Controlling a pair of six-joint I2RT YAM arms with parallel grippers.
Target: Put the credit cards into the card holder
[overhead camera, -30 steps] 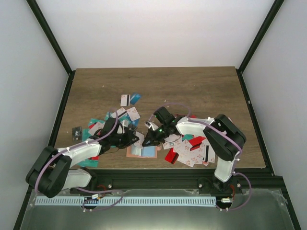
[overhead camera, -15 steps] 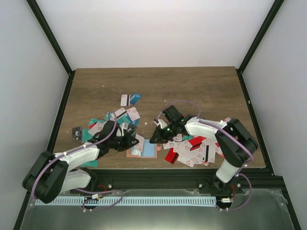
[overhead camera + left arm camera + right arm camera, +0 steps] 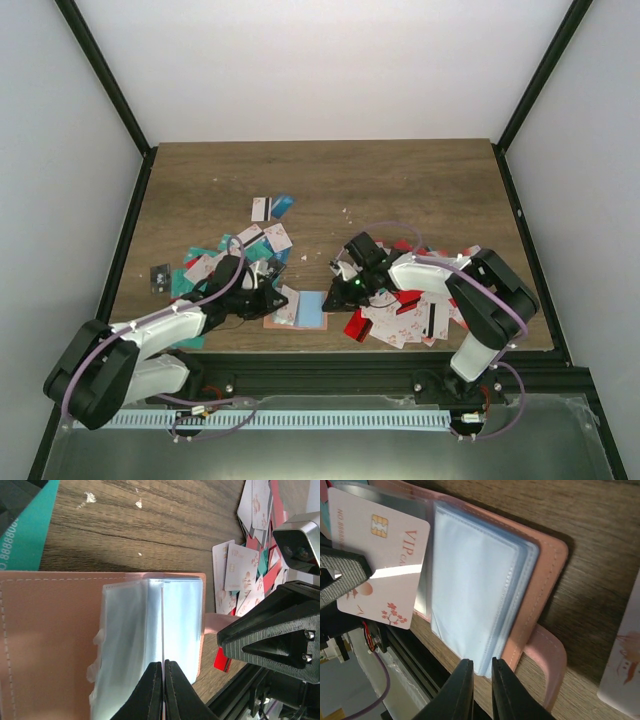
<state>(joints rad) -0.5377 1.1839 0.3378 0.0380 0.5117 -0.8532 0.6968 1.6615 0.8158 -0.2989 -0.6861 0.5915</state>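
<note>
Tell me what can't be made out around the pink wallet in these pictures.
- Left wrist view: whether the left claw grips a plastic sleeve; its shut tips cover the spot.
- Right wrist view: any print across the middle of the white card; shine on the plastic hides it.
- Top view: print on the card piles; too small.

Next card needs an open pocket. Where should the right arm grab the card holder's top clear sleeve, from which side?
Probably its free long edge, at the corner nearest the right gripper, coming from the bare pink margin side. The clear sleeves look bound at the card holder's fold and fan apart at the outer edge, leaving a lip for the jaws.
</note>
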